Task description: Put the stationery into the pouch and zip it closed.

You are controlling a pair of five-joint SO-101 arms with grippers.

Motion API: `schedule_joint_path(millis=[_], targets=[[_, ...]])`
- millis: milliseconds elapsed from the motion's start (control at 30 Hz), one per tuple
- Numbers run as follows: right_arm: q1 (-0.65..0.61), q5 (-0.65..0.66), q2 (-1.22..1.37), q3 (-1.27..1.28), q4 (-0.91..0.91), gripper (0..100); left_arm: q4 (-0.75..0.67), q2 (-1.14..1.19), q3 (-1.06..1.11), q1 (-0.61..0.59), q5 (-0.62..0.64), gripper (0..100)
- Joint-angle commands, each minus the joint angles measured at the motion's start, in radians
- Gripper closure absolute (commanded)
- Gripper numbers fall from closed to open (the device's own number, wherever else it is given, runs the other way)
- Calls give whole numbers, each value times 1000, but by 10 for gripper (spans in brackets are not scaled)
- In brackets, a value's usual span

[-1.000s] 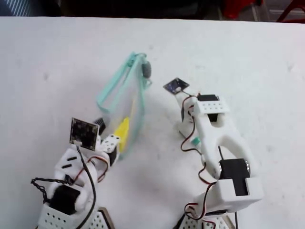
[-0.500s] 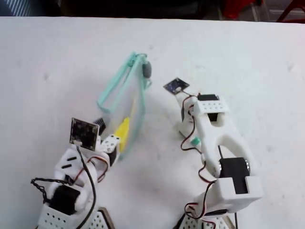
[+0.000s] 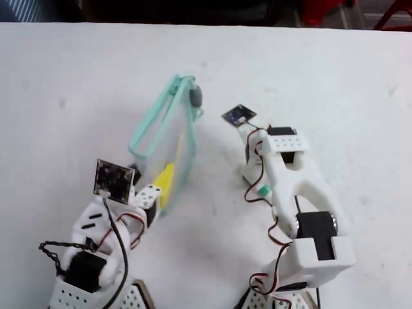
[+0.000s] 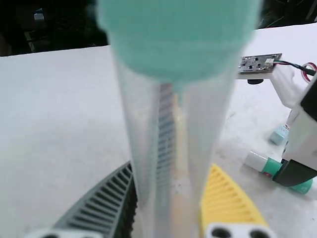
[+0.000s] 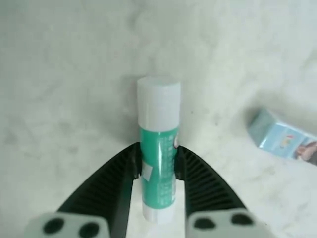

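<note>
Glue stick [image 5: 158, 124] lies pinched in right gripper [image 5: 157, 150] jaws, white cap pointing away; left gripper [image 4: 168, 191] jaws clamp edge-up pouch [image 3: 164, 135], contents unclear.

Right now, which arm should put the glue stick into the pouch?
Right: the right end effector is shut on the glue stick; the left end effector grips the pouch.

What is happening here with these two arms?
The left gripper is shut on one end of the clear, teal-edged pouch. The right gripper is shut on a green glue stick. A small blue box lies beside it on the table, not yet in the pouch.
</note>
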Motion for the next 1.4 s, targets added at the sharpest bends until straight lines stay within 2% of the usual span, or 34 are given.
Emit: schedule_joint_path(millis=[0,233,433,567,700,900,1200,1367], targets=[[-8,3,-42,-21,7,982,5,2,-51,4,-3,823],[-15,-5,-386,-95,185,981,20,2,-54,8,-3,823],[-22,-106,-783,-104,193,981,20,2,-52,8,-3,823],[-71,-107,-990,-104,193,981,20,2,-51,8,-3,823],[-171,-107,-1147,-106,174,981,20,2,-49,13,-3,823],[-348,-127,-1280,-109,33,982,48,2,-48,108,-95,823],[-516,-443,-1356,-106,-268,982,46,2,-48,116,-103,823],[-602,-494,-1310,-103,-332,982,44,2,-48,111,-103,823]])
